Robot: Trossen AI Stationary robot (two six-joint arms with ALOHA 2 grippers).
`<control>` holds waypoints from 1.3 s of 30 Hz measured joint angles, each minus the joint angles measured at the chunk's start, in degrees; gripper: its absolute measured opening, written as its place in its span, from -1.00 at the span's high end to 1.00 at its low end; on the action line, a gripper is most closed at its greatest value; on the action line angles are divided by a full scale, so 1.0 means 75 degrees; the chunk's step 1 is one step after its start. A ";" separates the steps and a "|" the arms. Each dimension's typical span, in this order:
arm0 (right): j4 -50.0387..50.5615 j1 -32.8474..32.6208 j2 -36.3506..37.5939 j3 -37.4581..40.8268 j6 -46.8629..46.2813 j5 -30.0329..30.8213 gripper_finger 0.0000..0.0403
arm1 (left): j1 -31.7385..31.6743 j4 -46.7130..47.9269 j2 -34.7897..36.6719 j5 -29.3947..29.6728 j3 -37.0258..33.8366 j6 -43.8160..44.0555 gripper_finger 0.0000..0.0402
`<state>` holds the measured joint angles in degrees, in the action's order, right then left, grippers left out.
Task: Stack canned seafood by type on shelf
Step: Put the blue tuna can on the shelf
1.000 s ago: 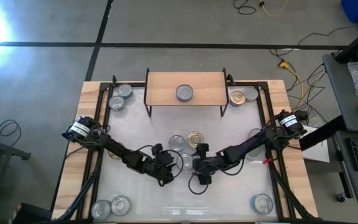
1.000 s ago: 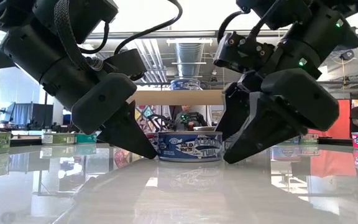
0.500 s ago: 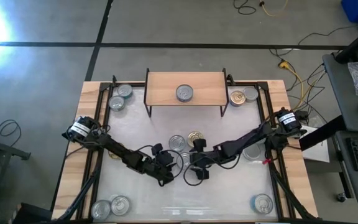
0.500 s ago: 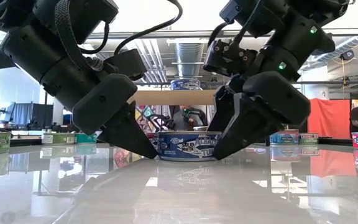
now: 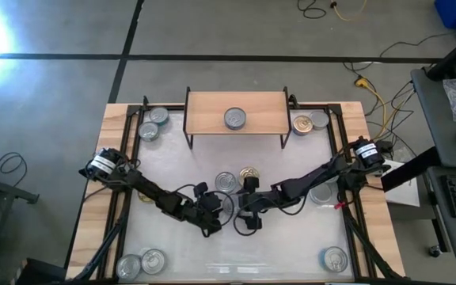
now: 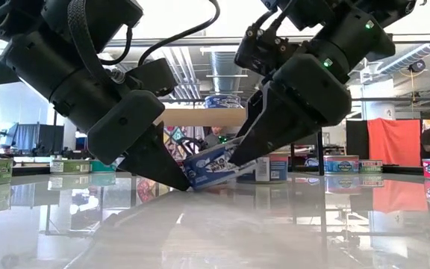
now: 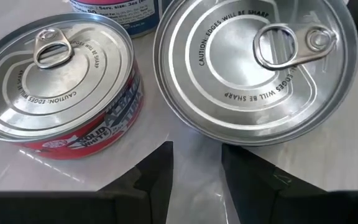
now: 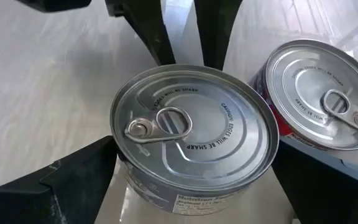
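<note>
A blue-sided, silver-topped tin stands tilted at mid-table between both grippers. My right gripper is open around it. My left gripper sits at the tin's lower edge, its fingers open by a narrow gap. A red-sided tin stands flat beside them. The wooden shelf at the far side carries one silver tin. My right gripper holds its fingers wide open around the blue tin, one finger on each opposite side, slanting down from the table's right. The tin is tilted: its right side is raised and its lower left edge is on the table. My left gripper's fingertips stand at that lower edge, coming down from the table's left; I cannot tell whether they touch it.
A gold tin and a silver tin stand just beyond the grippers. Pairs of tins sit at the far left, far right and near left; one is at the near right.
My right gripper has moved toward the table's left, up to the left gripper, and has risen a little. The blue tin, flat on the table before, now stands tilted: its right side has risen while its left edge stays down by the left fingertips.
</note>
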<state>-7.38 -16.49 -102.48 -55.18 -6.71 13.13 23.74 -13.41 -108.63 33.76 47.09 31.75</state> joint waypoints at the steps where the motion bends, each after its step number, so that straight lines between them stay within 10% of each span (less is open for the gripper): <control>1: -0.0044 0.0000 0.0000 0.0015 -0.0022 0.0000 -0.99 | -0.0009 -0.0001 -0.0009 -0.0003 0.0019 0.0000 0.37; 39: -0.0026 0.0006 0.0252 0.0245 -0.0446 -0.0211 -0.78 | 0.0035 0.0701 -0.0156 0.0588 0.0731 -0.0352 0.37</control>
<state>-7.58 -16.45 -100.58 -53.34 -10.06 11.54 24.00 -8.15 -109.80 38.17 52.58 29.11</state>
